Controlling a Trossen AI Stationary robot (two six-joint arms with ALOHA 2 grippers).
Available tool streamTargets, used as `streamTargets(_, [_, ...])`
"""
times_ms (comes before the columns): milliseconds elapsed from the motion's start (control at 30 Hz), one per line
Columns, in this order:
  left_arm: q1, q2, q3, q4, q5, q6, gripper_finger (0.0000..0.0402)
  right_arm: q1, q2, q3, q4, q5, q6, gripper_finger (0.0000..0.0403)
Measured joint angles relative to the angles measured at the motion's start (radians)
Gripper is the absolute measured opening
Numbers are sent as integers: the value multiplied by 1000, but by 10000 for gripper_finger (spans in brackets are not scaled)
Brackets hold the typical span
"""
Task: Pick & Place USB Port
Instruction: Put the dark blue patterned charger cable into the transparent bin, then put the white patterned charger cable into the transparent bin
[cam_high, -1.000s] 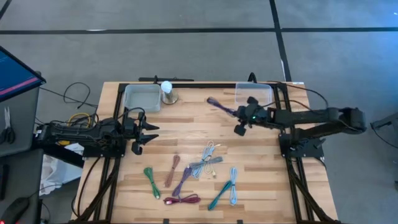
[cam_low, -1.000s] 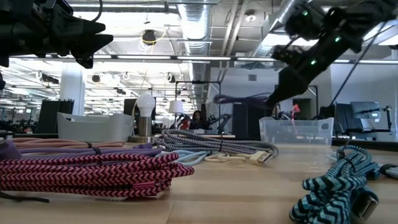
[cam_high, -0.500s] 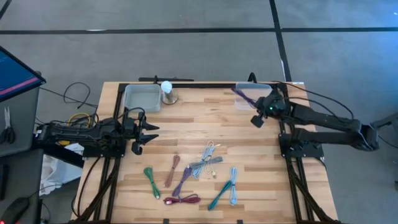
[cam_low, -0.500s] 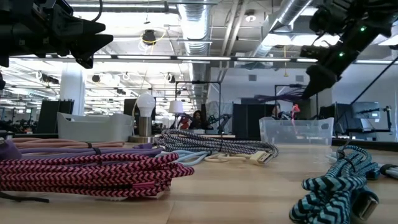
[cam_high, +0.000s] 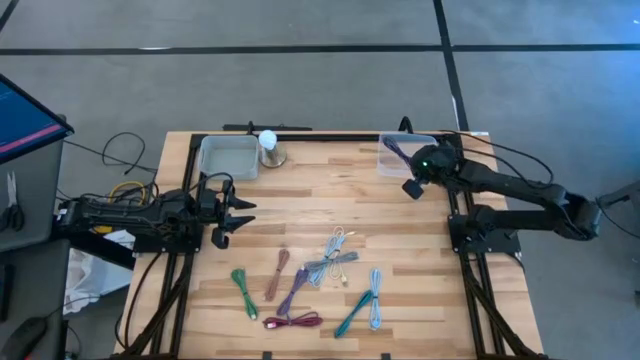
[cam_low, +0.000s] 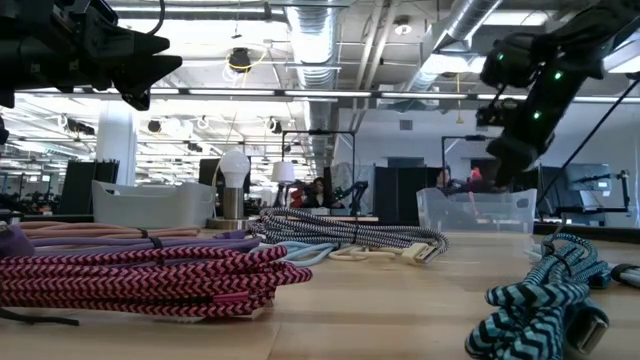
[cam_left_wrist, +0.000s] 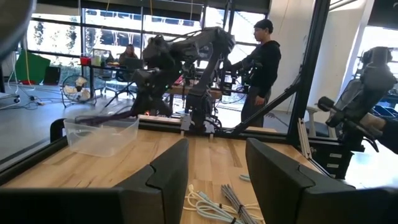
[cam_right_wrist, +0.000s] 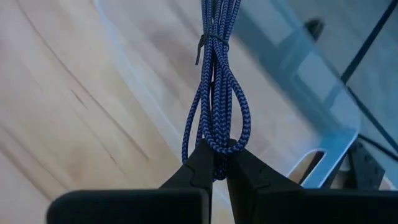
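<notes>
- The right gripper (cam_high: 409, 186) has drawn back toward the clear bin (cam_high: 390, 163) at the table's (cam_high: 400, 300) far right corner; a second ago it hung farther out over the table's middle, and half a second ago it was already beside the bin.
- It is clenched on a bundled blue-purple cable (cam_right_wrist: 214, 93); in the right wrist view the cable's loops sit pinched between the fingertips (cam_right_wrist: 200, 163), and the bundle hangs over the bin's edge.
- In the high view the cable (cam_high: 393, 151) now lies over the bin, where earlier it trailed out over bare wood.
- The left gripper (cam_high: 246, 219) has not moved: it waits above the table's left side, fingers apart and holding nothing.
- The other cables (cam_high: 305, 280) at the table's near middle, the white bin (cam_high: 228, 157) and the bulb (cam_high: 268, 141) beside it lie as before.
- A person (cam_left_wrist: 261, 62) stands beyond the table in the left wrist view.
</notes>
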Motion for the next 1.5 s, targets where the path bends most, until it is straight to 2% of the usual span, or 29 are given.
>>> streamTargets(333, [0,0,0,0,0,0,159,-16,98,1,12,12,-1,18])
streamTargets(633, [0,0,0,0,0,0,159,-16,101,1,18,36,11,143])
streamTargets(800, [0,0,0,0,0,0,159,-5,96,1,50,35,9,184])
streamTargets(967, [0,0,0,0,0,1,159,16,53,29,50,38,-38,191])
streamTargets(1133, [0,0,0,0,0,0,159,17,-2,97,23,62,-48,174])
streamTargets(1233, [0,0,0,0,0,1,159,33,-34,138,20,-15,-43,162])
streamTargets(1500, [0,0,0,0,0,1,159,147,-70,183,30,-367,12,137])
